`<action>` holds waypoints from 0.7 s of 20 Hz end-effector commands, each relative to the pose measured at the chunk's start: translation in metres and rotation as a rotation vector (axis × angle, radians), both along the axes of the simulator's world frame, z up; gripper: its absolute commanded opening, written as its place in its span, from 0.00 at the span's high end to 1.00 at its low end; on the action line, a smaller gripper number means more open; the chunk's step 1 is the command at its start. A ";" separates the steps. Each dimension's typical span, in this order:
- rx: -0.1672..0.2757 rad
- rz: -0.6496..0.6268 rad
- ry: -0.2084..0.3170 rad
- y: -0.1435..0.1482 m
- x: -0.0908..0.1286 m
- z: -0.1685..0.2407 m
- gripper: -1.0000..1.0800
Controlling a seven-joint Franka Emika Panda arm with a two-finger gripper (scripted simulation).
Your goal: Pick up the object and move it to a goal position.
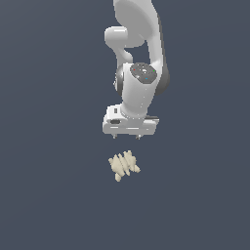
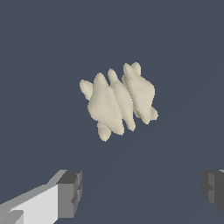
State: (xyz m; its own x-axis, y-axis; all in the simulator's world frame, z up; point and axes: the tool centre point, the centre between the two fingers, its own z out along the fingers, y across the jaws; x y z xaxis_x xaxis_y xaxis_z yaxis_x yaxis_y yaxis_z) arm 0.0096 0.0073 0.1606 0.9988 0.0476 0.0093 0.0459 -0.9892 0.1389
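Tool hangs spread wide, apart from object below.

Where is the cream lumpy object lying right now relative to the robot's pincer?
In the exterior view, the object lies alone on the dark surface, just below the open pincer and apart from it. In the wrist view it sits ahead of the fingertips, ungrasped.

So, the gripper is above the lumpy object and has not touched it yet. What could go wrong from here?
1. The object has pointed, uneven lobes, so the fingers may close on sloped faces and squeeze it out sideways.
2. In the wrist view the object does not sit on the line between the open fingers, so a straight descent by the gripper may land beside it or push it away.
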 end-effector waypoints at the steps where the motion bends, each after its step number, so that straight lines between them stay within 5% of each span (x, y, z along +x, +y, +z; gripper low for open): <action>1: -0.045 0.020 0.001 0.001 0.002 -0.009 0.00; 14: -0.328 0.170 -0.026 0.008 0.020 -0.056 0.00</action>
State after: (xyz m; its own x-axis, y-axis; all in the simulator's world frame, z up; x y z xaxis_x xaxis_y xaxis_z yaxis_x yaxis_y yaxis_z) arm 0.0273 0.0143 0.1091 0.9804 0.1968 -0.0075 0.1817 -0.8891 0.4200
